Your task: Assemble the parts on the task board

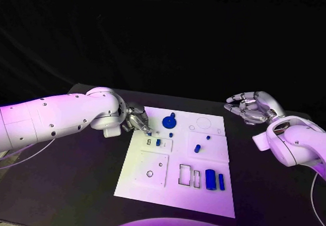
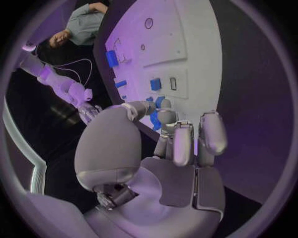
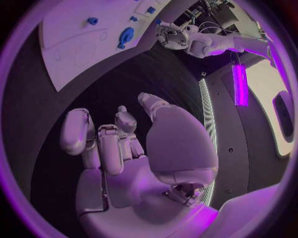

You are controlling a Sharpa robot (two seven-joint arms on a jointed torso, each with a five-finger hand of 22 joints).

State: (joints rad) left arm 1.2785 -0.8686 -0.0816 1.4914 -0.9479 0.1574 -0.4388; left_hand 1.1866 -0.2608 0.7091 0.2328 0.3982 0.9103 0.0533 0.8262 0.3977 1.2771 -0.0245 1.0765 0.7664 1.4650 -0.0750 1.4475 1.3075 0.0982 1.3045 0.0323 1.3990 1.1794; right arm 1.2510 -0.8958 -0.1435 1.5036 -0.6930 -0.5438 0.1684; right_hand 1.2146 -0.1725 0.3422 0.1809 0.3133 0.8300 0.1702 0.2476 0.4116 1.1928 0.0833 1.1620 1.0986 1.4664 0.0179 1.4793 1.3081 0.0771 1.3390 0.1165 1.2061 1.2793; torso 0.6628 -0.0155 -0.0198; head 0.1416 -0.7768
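Partway: several blue parts (image 1: 210, 179) sit on the board (image 1: 226, 145), some slots still open. Left hand (image 1: 138, 119) at the board's edge, fingertips by a small part, grip unclear. Right hand (image 1: 250, 107) curled, holding nothing, off board.

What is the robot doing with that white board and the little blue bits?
The robot is putting small blue parts into a white task board on a black table. Its left hand is down at the board's far left edge, fingers close to a small blue piece, though a grip can't be confirmed. Its right hand hangs off to the side, fingers curled, holding nothing. A round blue part and two blue bars sit on the board.
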